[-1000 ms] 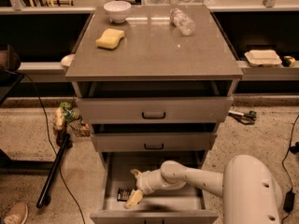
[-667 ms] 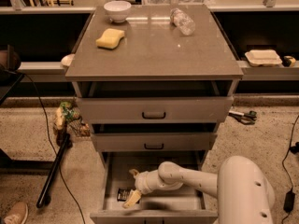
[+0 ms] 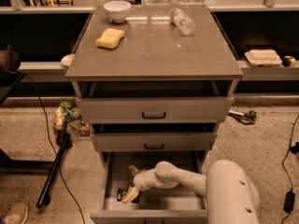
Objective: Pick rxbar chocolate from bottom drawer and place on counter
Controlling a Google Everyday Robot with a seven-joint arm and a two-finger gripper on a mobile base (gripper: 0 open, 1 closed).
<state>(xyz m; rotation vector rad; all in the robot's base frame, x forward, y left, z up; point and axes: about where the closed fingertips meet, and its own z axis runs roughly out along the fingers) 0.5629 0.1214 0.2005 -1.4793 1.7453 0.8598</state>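
The bottom drawer (image 3: 108, 185) is pulled open below two shallower drawers. The rxbar chocolate (image 3: 123, 195), a small black bar, lies flat on the drawer floor near the front left. My gripper (image 3: 132, 183) reaches down into the drawer from the right. It is open, with one pale finger (image 3: 133, 170) towards the back and the other finger (image 3: 131, 194) right beside the bar. The bar's middle is hidden by that finger. The counter (image 3: 154, 50) is the glossy grey-brown top of the cabinet.
On the counter stand a yellow sponge (image 3: 110, 38), a white bowl (image 3: 117, 10) and a lying clear plastic bottle (image 3: 181, 21). The two upper drawers (image 3: 154, 110) stick out slightly above my arm. A black pole (image 3: 55, 169) and cables lie on the floor at the left.
My gripper has shifted slightly left inside the bottom drawer, staying over the bar. The bar has not moved.
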